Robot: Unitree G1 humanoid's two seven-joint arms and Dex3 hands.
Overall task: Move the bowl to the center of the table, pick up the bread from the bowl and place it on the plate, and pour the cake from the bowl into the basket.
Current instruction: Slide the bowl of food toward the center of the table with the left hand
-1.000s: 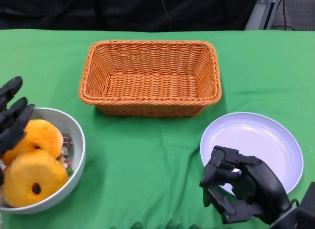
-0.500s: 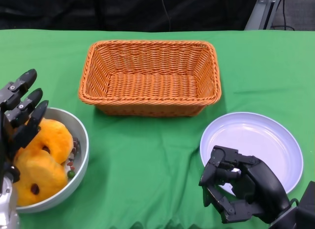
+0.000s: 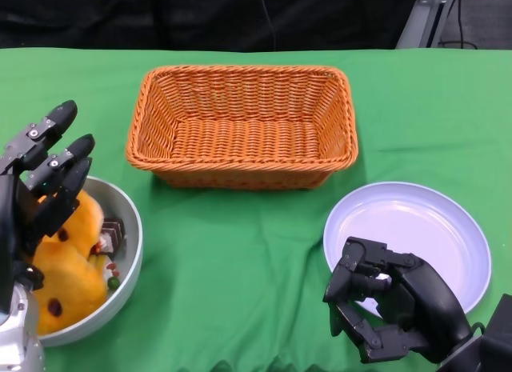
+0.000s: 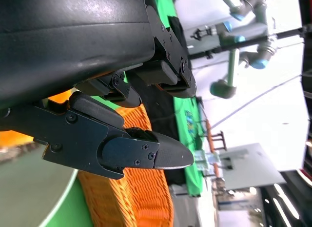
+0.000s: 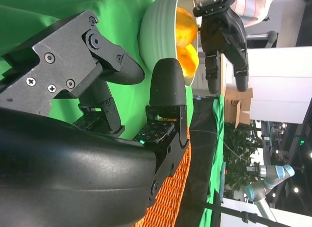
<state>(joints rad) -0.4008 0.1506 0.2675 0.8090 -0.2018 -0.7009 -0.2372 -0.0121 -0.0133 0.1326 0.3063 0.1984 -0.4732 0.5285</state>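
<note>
The pale bowl (image 3: 133, 228) stands at the table's near left with two orange breads (image 3: 68, 270) and a small brown cake (image 3: 112, 230) in it. My left hand (image 3: 40, 188) hovers over the bowl's left side, fingers straight and spread, hiding part of the bread; nothing shows in its grip. The right wrist view shows that left hand (image 5: 224, 39) above the bowl (image 5: 158, 31). At the near right my right hand (image 3: 392, 308) is curled in and holds nothing, just in front of the white plate (image 3: 424, 228). The orange wicker basket (image 3: 240, 124) sits at the centre back.
Green cloth covers the table, with bare cloth between the bowl and the plate. The far table edge runs behind the basket, against a dark backdrop. A grey stand (image 3: 428, 16) shows at the far right corner.
My left hand has risen and moved right over the bowl. The breads have shifted left inside the bowl, uncovering more of the cake. My right hand has stayed still.
</note>
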